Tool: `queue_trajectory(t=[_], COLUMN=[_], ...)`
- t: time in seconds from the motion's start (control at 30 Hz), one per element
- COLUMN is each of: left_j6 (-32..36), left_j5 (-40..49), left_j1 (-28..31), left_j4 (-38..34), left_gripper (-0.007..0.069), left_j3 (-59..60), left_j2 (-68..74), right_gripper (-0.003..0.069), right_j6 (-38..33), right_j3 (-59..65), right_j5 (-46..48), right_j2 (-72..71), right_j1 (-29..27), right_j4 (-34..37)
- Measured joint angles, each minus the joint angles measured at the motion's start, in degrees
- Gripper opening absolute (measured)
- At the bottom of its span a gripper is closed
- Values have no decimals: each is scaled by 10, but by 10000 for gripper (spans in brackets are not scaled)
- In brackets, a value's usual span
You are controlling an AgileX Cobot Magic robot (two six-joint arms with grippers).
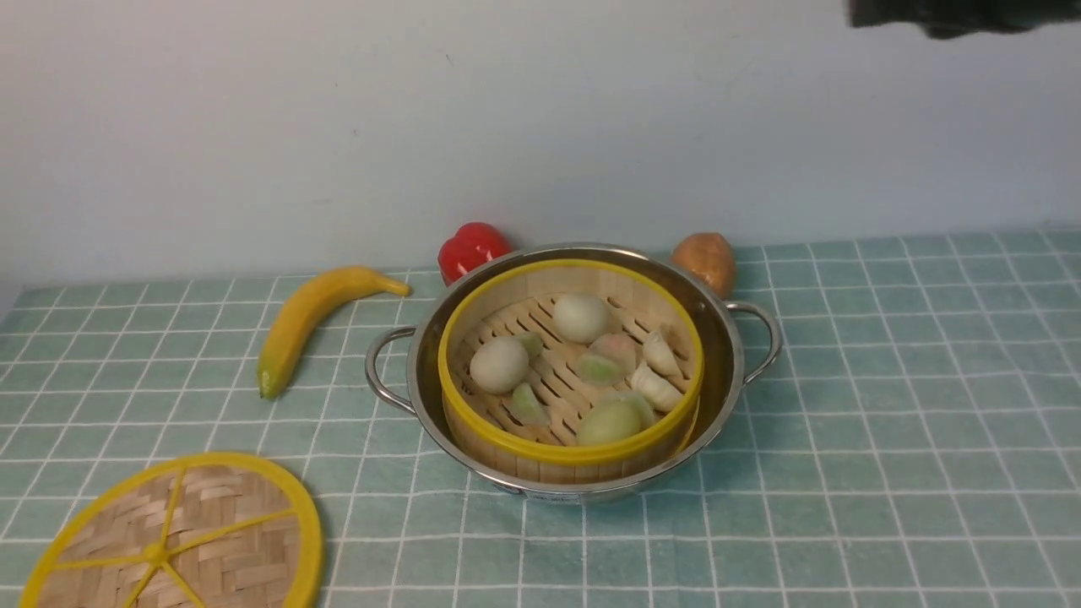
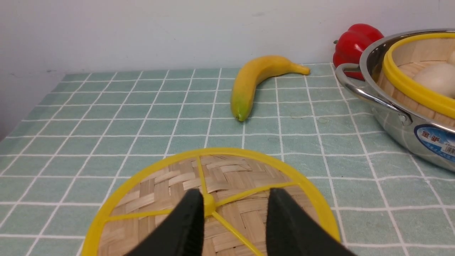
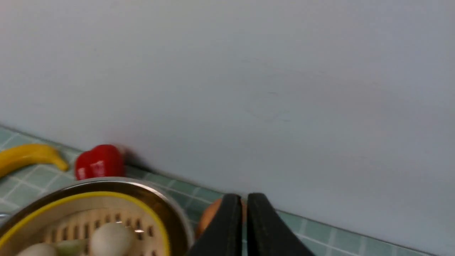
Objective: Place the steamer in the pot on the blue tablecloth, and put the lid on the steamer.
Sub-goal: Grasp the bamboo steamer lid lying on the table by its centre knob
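Lid flat beneath the left gripper; steamer seated in the pot

The left gripper (image 2: pixel 234 193) is seen with its two black fingers partly open, and nothing is held between them. It is poised over the lid (image 2: pixel 231 174). The lid's small yellow knob (image 2: pixel 209 204) lies within the gap, just beside one finger; whether anything touches cannot be told. The lid is laid flat on the blue tablecloth (image 1: pixel 887 405) at the near left corner of the front view, well apart from the pot (image 1: pixel 718 363).

The right gripper (image 3: pixel 244 202) is shown with its fingers drawn almost together, only a thin slit being left, and nothing is gripped. It is held off the cloth by the far right side of the pot. A brown rounded item (image 1: pixel 705 260) is partly hidden behind its fingertips in the right wrist view.

The steamer (image 1: pixel 570 456) is set inside the pot in the middle of the cloth, uncovered, its near wall and yellow rim raised above the steel rim. Pale buns and dumplings (image 1: pixel 581 317) are scattered on its slatted floor.

A banana (image 1: pixel 304 321) is laid on the cloth to the left of the pot, farther back than the lid. A red pepper (image 1: pixel 471 249) and the brown item are placed behind the pot, by the wall.
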Motion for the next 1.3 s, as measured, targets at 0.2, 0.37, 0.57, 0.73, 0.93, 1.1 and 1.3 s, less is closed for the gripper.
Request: queue_trajectory(t=[0.2, 0.37, 0.57, 0.73, 0.93, 1.1, 1.3], left_j6=[0, 0, 0, 0, 0, 0, 0], left_j5=[0, -1, -1, -1, -1, -1, -1], left_j1=[0, 0, 0, 0, 0, 0, 0], left_j4=[0, 0, 0, 0, 0, -1, -1], left_gripper=[243, 243, 243, 243, 243, 243, 243], left_j3=[0, 0, 0, 0, 0, 0, 0], left_j2=[0, 0, 0, 0, 0, 0, 0], right_gripper=[67, 81, 99, 112, 133, 149, 166], right_j6=[16, 29, 47, 49, 57, 62, 58], right_j3=[230, 467, 665, 725, 761, 779, 780], right_j5=[-132, -234, -257, -205, -131, -133, -138], right_j2=[-158, -375, -610, -693, -753, -756, -756], right_j1=[-116, -184, -210, -210, -211, -200, -195], right_j4=[-6, -4, 10, 10, 10, 11, 11])
